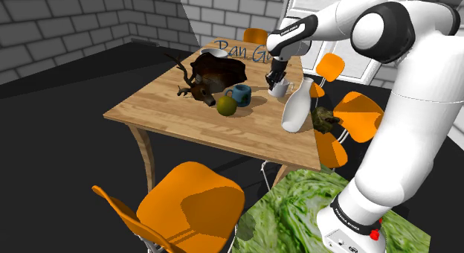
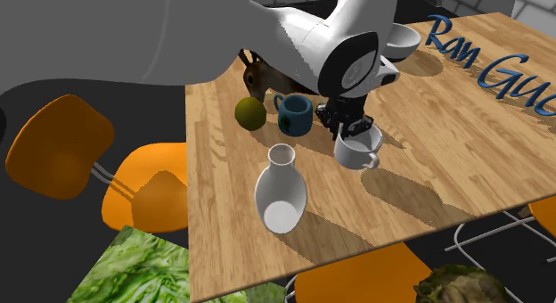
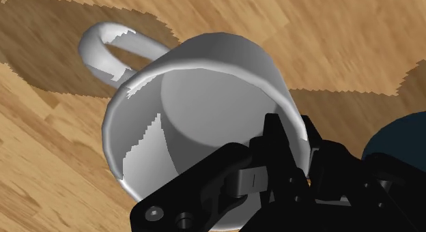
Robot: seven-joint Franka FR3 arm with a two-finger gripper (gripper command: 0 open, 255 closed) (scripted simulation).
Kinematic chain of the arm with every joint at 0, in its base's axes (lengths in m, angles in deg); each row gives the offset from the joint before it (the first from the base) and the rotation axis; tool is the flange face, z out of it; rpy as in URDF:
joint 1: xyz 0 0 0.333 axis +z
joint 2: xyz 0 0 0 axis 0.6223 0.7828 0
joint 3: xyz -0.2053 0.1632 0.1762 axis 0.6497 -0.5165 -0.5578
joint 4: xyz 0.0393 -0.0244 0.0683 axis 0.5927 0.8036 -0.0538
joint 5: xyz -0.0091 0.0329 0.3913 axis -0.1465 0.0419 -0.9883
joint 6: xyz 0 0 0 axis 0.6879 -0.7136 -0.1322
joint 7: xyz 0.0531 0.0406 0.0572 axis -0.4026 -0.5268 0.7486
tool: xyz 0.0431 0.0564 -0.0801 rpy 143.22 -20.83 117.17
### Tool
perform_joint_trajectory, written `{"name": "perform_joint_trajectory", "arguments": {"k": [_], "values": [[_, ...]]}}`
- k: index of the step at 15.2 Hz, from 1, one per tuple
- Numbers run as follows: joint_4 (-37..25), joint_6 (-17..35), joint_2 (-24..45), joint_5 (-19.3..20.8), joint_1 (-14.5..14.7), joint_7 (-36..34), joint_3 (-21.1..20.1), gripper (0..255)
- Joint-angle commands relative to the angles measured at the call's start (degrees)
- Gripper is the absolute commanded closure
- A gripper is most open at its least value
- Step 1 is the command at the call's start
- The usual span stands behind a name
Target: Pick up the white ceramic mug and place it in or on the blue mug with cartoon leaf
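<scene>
The tool [image 3: 291, 130] is clamped on the white mug [image 3: 205, 94]. One black finger is inside the cup and the other is outside, and they pinch the wall at the rim between them. The pinch is on the side across from the handle. I cannot tell if the mug's bottom sits on the tabletop [image 3: 54, 162] or is a tiny bit above it. The blue mug [image 3: 399, 149] stands close by, on the tool's side of the white mug, away from the handle. To do this step well, I think the tool should go straight up first, high enough that the white mug's bottom is above the blue mug's rim. Then it needs just a short move sideways. A pinch on one side of the rim can let a mug tip, so slow and level is best. The two mugs look about as wide as each other. So the white one will likely sit on top and not drop in, and the tool should let go only when it rests there. A white vase [image 2: 281, 190] stands near the tool too, so no wide swings. The arm [image 1: 416, 103] comes up from its stand [image 1: 297, 207] and bends over the tabletop. Its hand points down at the white mug.
</scene>
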Motion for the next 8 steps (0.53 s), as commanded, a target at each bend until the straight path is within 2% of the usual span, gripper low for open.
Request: {"name": "perform_joint_trajectory", "arguments": {"k": [1,8], "values": [[-0.81,-1.42,-0.63,0.26,-0.01,-0.04,0.13,255],[-3.97,-6.29,-2.43,1.04,0.16,-0.49,0.36,255]]}}
